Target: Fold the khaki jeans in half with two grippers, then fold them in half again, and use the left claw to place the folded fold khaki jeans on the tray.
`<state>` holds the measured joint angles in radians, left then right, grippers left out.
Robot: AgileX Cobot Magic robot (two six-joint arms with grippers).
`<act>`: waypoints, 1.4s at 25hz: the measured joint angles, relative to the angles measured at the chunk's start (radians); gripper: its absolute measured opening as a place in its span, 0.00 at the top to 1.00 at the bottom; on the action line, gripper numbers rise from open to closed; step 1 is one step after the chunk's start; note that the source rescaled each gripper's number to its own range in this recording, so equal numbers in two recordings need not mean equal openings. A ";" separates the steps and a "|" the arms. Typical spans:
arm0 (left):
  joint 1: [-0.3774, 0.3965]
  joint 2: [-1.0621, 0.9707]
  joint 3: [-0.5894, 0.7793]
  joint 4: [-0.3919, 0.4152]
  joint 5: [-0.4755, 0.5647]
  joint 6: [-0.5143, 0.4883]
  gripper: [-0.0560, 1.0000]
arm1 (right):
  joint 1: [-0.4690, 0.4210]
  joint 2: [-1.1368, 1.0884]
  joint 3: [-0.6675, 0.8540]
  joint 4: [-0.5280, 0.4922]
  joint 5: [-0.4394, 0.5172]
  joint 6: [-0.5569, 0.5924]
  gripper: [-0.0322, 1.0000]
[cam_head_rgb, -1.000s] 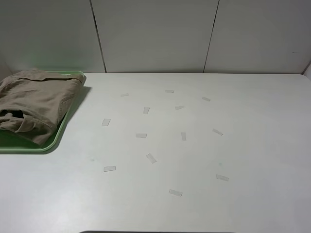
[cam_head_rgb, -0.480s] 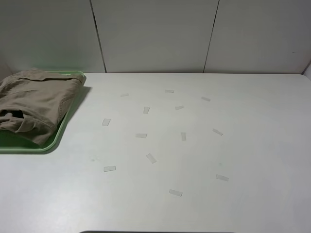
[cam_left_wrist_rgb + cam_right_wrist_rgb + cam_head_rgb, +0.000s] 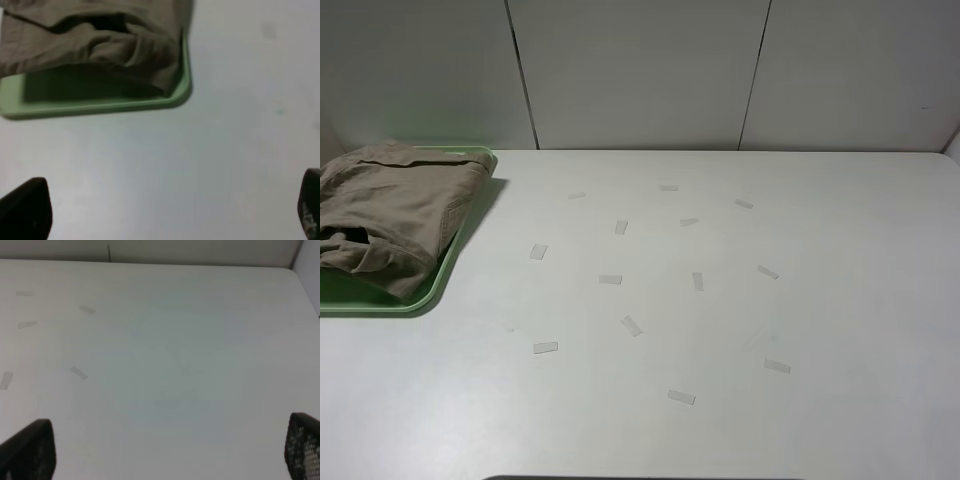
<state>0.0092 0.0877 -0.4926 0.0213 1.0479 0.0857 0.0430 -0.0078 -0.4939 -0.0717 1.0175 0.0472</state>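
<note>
The folded khaki jeans [image 3: 95,42] are seen resting on the tray [image 3: 100,105], just ahead of the empty, wide-open left claw [image 3: 165,210]; the right gripper [image 3: 165,445], likewise open, is positioned well apart.

Folded khaki jeans [image 3: 390,215] on tray [image 3: 440,280] at table's [image 3: 840,300] far left

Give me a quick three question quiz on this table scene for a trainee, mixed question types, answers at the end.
1. True or false: the khaki jeans lie folded on the tray.
2. Multiple choice: the left gripper is A) shut on cloth, B) open and holding nothing, C) resting on the tray.
3. Fill in: small strips of clear ____ are scattered over the table.

Key: 1 true; 2 B; 3 tape.
</note>
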 joint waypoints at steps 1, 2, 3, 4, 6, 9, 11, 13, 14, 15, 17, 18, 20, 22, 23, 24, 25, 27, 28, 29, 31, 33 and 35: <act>0.000 0.000 0.000 -0.021 0.001 0.030 0.00 | 0.000 0.000 0.000 0.000 0.000 0.000 0.00; 0.000 0.000 0.000 -0.038 0.002 0.058 0.00 | 0.000 0.000 0.000 0.000 0.000 0.000 0.00; 0.000 0.000 0.000 -0.054 0.004 0.076 0.00 | 0.000 0.000 0.000 0.000 0.000 0.000 0.00; 0.000 0.000 0.000 -0.065 0.005 0.092 0.00 | 0.000 0.000 0.000 0.000 0.000 0.000 0.00; 0.000 0.000 0.000 -0.071 0.009 0.106 0.00 | 0.000 0.000 0.000 0.000 0.000 0.000 0.00; 0.000 0.000 0.000 -0.070 0.012 0.100 0.00 | 0.000 0.000 0.000 0.000 0.000 0.000 0.00; 0.000 0.000 0.000 -0.070 0.012 0.090 0.00 | 0.000 0.000 0.000 0.000 0.000 0.000 0.00; 0.000 0.000 0.000 -0.070 0.012 0.090 0.00 | 0.000 0.000 0.000 0.000 0.000 0.000 0.00; 0.000 0.000 0.000 -0.070 0.014 0.090 0.00 | 0.000 0.000 0.000 0.000 0.000 0.000 0.00; 0.000 0.000 0.000 -0.070 0.014 0.090 0.00 | 0.000 0.000 0.000 0.000 0.000 0.000 0.00; 0.000 0.000 0.000 -0.070 0.014 0.090 0.00 | 0.000 0.000 0.000 0.000 0.000 0.000 0.00; 0.000 0.000 0.000 -0.070 0.014 0.090 0.00 | 0.000 0.000 0.000 0.000 0.000 0.000 0.00; 0.000 0.000 0.000 -0.070 0.014 0.090 0.00 | 0.000 0.000 0.000 0.000 0.000 0.000 0.00; 0.000 0.000 0.000 -0.070 0.014 0.090 0.00 | 0.000 0.000 0.000 0.000 0.000 0.000 0.00; 0.000 0.000 0.000 -0.070 0.014 0.090 0.00 | 0.000 0.000 0.000 0.000 0.000 0.000 0.00; 0.000 0.000 0.000 -0.070 0.014 0.090 0.00 | 0.000 0.000 0.000 0.000 0.000 0.000 0.00; 0.000 0.000 0.000 -0.070 0.014 0.090 0.00 | 0.000 0.000 0.000 0.000 0.000 0.000 0.00; 0.000 0.000 0.000 -0.070 0.014 0.090 0.00 | 0.000 0.000 0.000 0.000 0.000 0.000 0.00; 0.000 0.000 0.000 -0.070 0.014 0.090 0.00 | 0.000 0.000 0.000 0.000 0.000 0.000 0.00; 0.000 0.000 0.000 -0.070 0.014 0.090 0.00 | 0.000 0.000 0.000 0.000 0.000 0.000 0.00; 0.000 0.000 0.000 -0.070 0.014 0.090 0.00 | 0.000 0.000 0.000 0.000 0.000 0.000 0.00; 0.000 0.000 0.000 -0.070 0.014 0.090 0.00 | 0.000 0.000 0.000 0.000 0.000 0.000 0.00; 0.000 0.000 0.000 -0.070 0.014 0.090 0.00 | 0.000 0.000 0.000 0.000 0.000 0.000 0.00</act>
<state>0.0092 0.0877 -0.4926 -0.0490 1.0614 0.1760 0.0430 -0.0078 -0.4939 -0.0717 1.0175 0.0472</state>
